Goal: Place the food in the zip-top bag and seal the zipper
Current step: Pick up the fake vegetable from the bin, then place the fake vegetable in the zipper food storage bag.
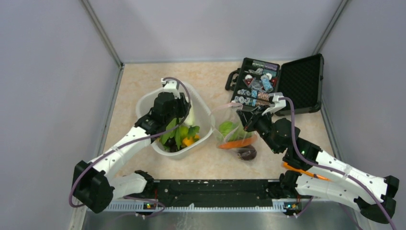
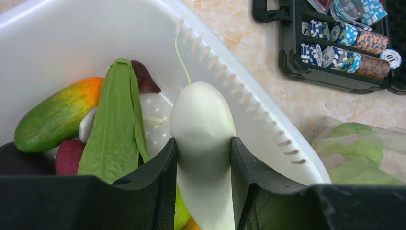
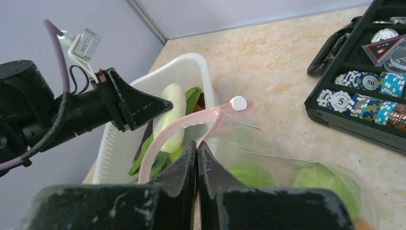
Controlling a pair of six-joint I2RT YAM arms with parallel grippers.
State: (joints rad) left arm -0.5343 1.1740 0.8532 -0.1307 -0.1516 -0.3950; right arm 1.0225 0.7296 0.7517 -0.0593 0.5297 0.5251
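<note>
Beige marbled table (image 1: pixel 210 76) between grey walls, a white tub (image 1: pixel 143 103) left of centre.
Over the tub, the left fingers (image 2: pixel 168 160) stand part-open, clamped on the white radish (image 2: pixel 201 120). Just right of the tub, the right fingers (image 3: pixel 191 160), pressed together, pinch the pink zipper (image 3: pixel 163 141) of the zip-top bag (image 1: pixel 225 112), green cabbages (image 3: pixel 325 184) inside.

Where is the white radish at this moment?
Left wrist view: the white radish is held by the left gripper, inside the white tub beside its slotted wall and a green leaf.
</note>
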